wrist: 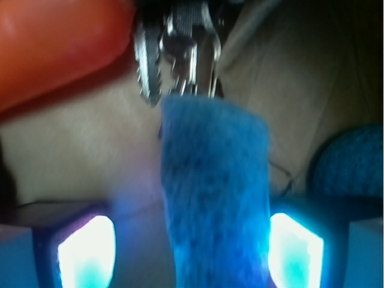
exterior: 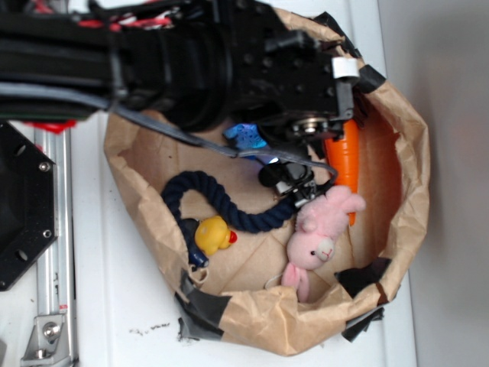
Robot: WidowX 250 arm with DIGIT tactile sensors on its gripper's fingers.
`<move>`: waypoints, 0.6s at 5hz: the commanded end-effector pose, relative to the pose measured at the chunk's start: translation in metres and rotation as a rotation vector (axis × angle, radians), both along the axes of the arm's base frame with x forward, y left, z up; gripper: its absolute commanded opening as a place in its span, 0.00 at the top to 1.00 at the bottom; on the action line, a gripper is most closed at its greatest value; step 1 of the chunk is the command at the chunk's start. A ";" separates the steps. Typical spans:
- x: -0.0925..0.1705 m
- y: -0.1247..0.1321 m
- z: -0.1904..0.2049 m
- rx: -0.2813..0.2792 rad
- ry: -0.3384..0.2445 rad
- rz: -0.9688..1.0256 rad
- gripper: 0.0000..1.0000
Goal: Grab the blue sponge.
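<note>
In the wrist view you see keys at the top of the frame, their serrated metal blades (wrist: 149,66) close together at the far end of the flat, light-blue, porous rectangular sponge (wrist: 216,198); the gripper's fingers are at the bottom left and right, apart, on either side of the sponge. The sponge runs lengthwise from the keys toward the camera and fills the middle of the frame; in the exterior view only a small patch of it (exterior: 246,138) shows beneath the black arm, inside the crumpled brown paper bag (exterior: 405,191) that lies on the white counter (exterior: 122,306). Judge the sponge light, soft and compressible: it should yield under the fingers rather than slip, and a hold across its narrow width, set well in from the edge, seems safest, since a pinch at the very end may let it droop or tear free. Just beside it lies the orange plastic carrot toy (wrist: 54,42); part of the navy twisted rope, tinted by the blue light, sits on the other side. Farther out are the rest of the rope (exterior: 229,206), the yellow rubber duck (exterior: 212,235) and the pink plush rabbit (exterior: 321,229).
</note>
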State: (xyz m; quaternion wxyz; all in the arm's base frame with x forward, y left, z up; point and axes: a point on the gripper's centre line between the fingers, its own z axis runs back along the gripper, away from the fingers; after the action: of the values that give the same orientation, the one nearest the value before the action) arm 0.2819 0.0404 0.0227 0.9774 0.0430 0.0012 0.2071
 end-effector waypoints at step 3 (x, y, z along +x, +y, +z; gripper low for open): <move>0.012 0.016 0.043 0.127 -0.044 -0.084 1.00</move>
State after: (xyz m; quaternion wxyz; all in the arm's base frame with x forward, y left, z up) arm 0.2868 0.0468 0.0439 0.9828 0.0940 0.0004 0.1588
